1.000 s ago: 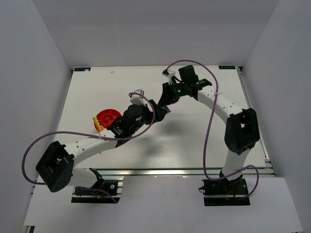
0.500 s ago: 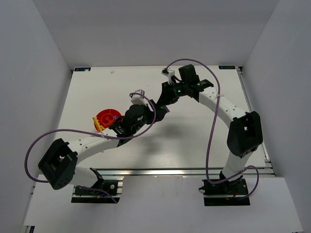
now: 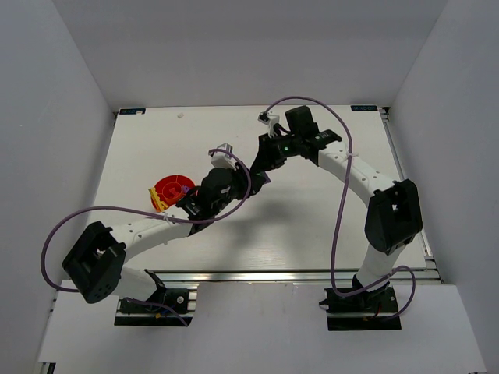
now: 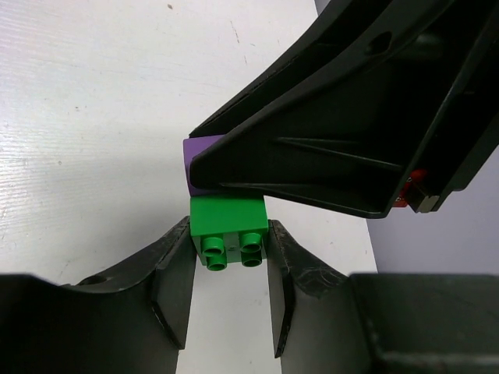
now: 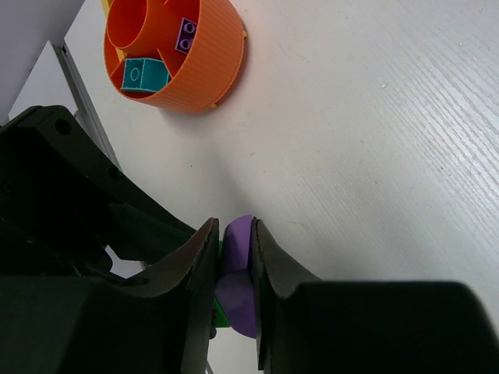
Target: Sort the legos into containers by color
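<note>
White table (image 4: 93,117), L jaws pinching green brick (image 4: 230,222), R jaws pinching purple brick (image 5: 234,288) stuck to it

Bright, even overhead light washed the white table (image 3: 148,148); soft shadows lay mid-table. Up close, the green lego (image 4: 228,222) was sharp, the foreground dark.

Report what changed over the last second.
The right arm's elbow swung slightly outward and the left arm's elbow shifted a little. Both grippers stayed together mid-table: the left gripper now clamps the green brick, and the right gripper holds the purple brick. The bowl did not move.
</note>
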`<action>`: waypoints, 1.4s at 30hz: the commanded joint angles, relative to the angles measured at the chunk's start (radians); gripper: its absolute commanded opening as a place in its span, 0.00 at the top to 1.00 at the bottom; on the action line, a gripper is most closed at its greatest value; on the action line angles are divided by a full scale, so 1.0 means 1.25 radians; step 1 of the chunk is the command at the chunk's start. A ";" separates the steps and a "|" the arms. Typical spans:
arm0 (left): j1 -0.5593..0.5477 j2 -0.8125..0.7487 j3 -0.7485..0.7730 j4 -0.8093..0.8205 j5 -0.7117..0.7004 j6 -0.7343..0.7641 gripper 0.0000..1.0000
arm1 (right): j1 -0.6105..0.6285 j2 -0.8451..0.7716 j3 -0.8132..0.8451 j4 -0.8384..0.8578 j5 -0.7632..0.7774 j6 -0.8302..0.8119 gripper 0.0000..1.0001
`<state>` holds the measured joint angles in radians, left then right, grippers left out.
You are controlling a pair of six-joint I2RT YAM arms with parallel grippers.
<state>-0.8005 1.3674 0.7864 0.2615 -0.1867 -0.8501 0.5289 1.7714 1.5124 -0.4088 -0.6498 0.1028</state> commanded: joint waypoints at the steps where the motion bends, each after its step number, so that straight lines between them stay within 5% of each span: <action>1: -0.001 -0.012 0.018 0.012 0.014 0.006 0.82 | 0.004 -0.044 -0.006 0.015 0.039 -0.009 1.00; 2: -0.001 -0.020 0.016 0.004 0.017 0.014 0.96 | 0.000 -0.051 -0.010 0.014 0.107 -0.035 1.00; 5: 0.006 -0.027 0.013 -0.013 0.014 0.021 1.00 | -0.002 -0.060 -0.017 0.020 0.161 -0.059 1.00; 23: 0.021 -0.192 -0.027 -0.138 -0.032 0.112 1.00 | -0.032 -0.087 -0.076 0.046 0.157 -0.106 1.00; 32: 0.021 -0.393 0.035 -0.475 -0.200 0.283 1.00 | -0.012 -0.033 -0.035 0.096 -0.055 -0.031 1.00; 42: 0.021 -0.542 0.078 -0.749 -0.316 0.305 1.00 | 0.100 0.142 0.136 0.281 -0.116 0.156 1.00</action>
<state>-0.7780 0.7197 0.8700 -0.5022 -0.5171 -0.4847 0.5995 1.9152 1.6073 -0.2195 -0.7418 0.1852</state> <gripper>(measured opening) 0.470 0.262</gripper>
